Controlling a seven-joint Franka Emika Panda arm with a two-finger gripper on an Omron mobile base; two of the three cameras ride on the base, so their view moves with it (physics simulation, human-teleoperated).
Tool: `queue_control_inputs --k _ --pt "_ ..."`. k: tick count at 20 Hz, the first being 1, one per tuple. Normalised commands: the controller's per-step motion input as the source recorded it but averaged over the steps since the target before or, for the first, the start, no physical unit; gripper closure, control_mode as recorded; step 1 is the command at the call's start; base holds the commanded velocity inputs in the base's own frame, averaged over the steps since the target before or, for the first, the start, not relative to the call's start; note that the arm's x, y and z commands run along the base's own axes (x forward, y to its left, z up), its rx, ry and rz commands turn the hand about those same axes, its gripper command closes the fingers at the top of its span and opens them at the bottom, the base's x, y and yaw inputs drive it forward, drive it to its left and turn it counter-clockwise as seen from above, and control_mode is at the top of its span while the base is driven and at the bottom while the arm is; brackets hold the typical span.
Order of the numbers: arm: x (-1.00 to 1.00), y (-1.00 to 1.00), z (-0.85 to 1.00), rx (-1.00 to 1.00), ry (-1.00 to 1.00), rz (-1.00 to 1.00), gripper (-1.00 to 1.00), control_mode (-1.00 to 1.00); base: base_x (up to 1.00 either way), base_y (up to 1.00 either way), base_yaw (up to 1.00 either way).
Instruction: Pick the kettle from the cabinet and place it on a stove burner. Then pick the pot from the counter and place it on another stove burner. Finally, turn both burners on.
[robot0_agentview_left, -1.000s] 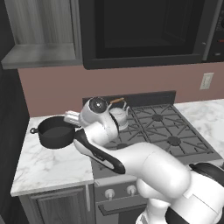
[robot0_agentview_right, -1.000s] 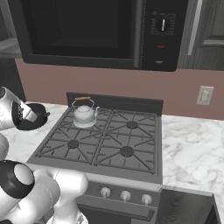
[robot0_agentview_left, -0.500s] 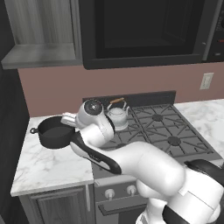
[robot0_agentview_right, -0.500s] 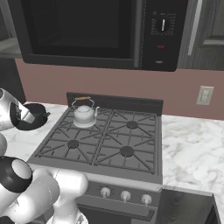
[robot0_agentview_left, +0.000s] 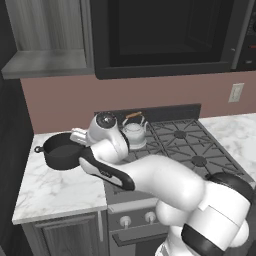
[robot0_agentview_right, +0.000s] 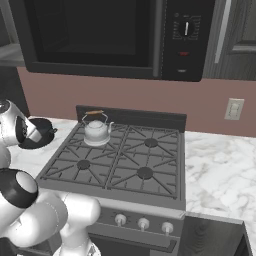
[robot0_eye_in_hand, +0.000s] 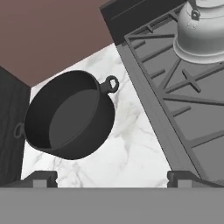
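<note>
Dark finger tips of the gripper (robot0_eye_in_hand: 111, 177) rise at the lower left and lower right of the hand view, spread wide with nothing between them. Above them, left of centre in that view, the pot (robot0_eye_in_hand: 68, 116) stands upright and lidless on the counter (robot0_eye_in_hand: 131, 148). Its two loop handles lie on a line from upper right to lower left of the frame. The upper-right loop points toward the stove burners (robot0_eye_in_hand: 183, 87), just short of the range edge; bare marble lies between pot and range. The lower-left loop lies against a dark wall at the frame's left edge.

In the left base view the pot (robot0_agentview_left: 61, 150) sits at centre left, the counter (robot0_agentview_left: 55, 192) open toward the bottom of the frame. The kettle (robot0_agentview_left: 134, 131) stands upright on the rear left grate, wooden handle top running left to right; its spout is too small to tell. No writing is legible on pot or kettle. The cabinet (robot0_agentview_left: 45, 35) occupies the upper left.
</note>
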Motion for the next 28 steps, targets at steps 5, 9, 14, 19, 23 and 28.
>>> queue_control_inputs --k 5,9,14,19,23,28 --pt "0.09 0.09 -0.17 0.00 0.02 -0.04 -1.00 -1.00 0.00 0.00 0.00" --pt "0.24 0.03 -0.04 0.00 0.04 -0.05 -1.00 -1.00 0.00 0.00 0.00" --pt "0.31 0.00 -0.04 0.00 0.09 -0.04 -1.00 -1.00 0.00 0.00 0.00" --pt "0.23 0.07 -0.12 0.00 0.08 -0.03 -1.00 -1.00 0.00 0.00 0.00" --pt "0.13 0.18 -0.19 0.00 0.04 -0.02 -1.00 -1.00 0.00 0.00 0.00" --pt "0.12 0.17 -0.18 0.00 0.02 -0.02 -1.00 -1.00 0.00 0.00 0.00"
